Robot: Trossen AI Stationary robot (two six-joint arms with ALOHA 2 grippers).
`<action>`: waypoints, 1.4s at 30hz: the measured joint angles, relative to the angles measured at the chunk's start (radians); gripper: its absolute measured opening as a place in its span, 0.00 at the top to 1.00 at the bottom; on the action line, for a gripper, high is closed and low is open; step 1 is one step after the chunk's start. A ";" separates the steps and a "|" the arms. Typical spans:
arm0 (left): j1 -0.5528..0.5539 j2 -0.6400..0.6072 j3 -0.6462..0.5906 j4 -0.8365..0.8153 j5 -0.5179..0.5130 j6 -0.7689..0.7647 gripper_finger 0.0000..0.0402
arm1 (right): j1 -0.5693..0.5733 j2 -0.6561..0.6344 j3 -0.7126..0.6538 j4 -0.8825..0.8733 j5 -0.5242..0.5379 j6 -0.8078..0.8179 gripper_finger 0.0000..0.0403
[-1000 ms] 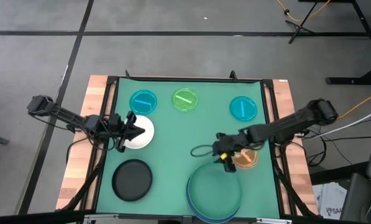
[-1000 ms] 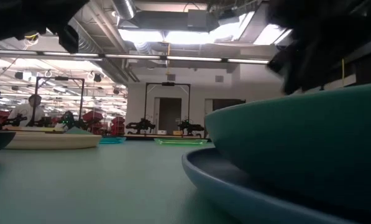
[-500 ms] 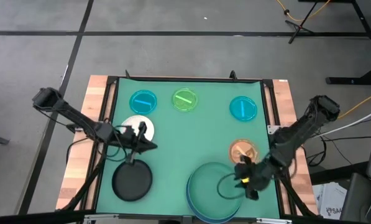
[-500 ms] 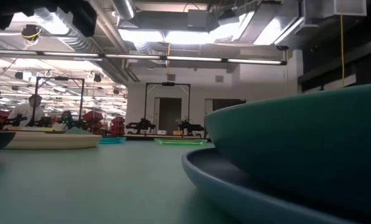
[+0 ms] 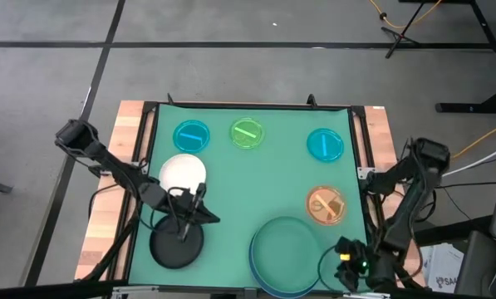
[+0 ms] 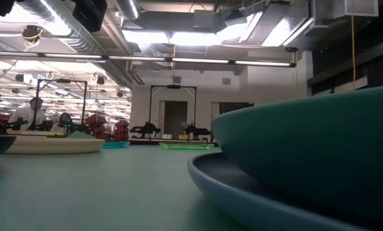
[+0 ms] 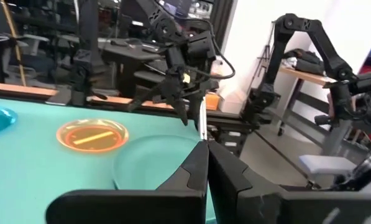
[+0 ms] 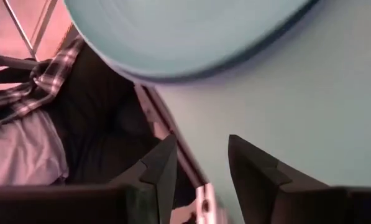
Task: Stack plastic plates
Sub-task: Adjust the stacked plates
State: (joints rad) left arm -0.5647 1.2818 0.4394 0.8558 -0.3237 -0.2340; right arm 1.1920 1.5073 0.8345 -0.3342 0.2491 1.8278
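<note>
The teal-green plate [image 5: 287, 249] sits inside the light-blue plate [image 5: 257, 262] at the near edge; the low view shows this stack close up [image 6: 306, 154]. The black plate [image 5: 176, 242] lies near left, the white plate [image 5: 184, 173] behind it. Two small blue plates [image 5: 191, 134] [image 5: 325, 144] and a green one [image 5: 247, 133] lie along the far side, an orange one [image 5: 326, 205] at right. My left gripper [image 5: 203, 218] is shut and hovers above the black plate's far right rim. My right gripper [image 5: 342, 251] is open at the near right corner, beside the stack.
The green mat [image 5: 256, 187] has free room in its middle. A black frame [image 5: 150, 133] and wooden strips [image 5: 106, 208] border it. A person in a plaid sleeve [image 8: 48, 74] sits just past the near edge in the right wrist view.
My left gripper has moved from over the white plate toward the near edge and now stands above the black plate, leaving the white plate uncovered. My right gripper has swung from beside the orange plate to the near right corner. No plate has moved.
</note>
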 joint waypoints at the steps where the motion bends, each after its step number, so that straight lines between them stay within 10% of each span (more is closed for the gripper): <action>1: -0.005 0.009 0.004 0.001 0.000 0.000 1.00 | 0.001 0.030 0.000 0.043 -0.002 0.001 0.67; 13: -0.013 0.035 0.007 0.029 -0.006 -0.021 1.00 | -0.124 0.244 0.000 0.432 -0.087 -0.266 0.67; 42: -0.010 0.035 0.007 0.020 -0.008 -0.018 1.00 | -0.504 0.245 0.000 0.310 0.013 -0.779 0.67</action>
State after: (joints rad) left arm -0.5747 1.3167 0.4465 0.8757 -0.3321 -0.2520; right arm 0.6884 1.7519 0.8345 -0.0245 0.2617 1.0492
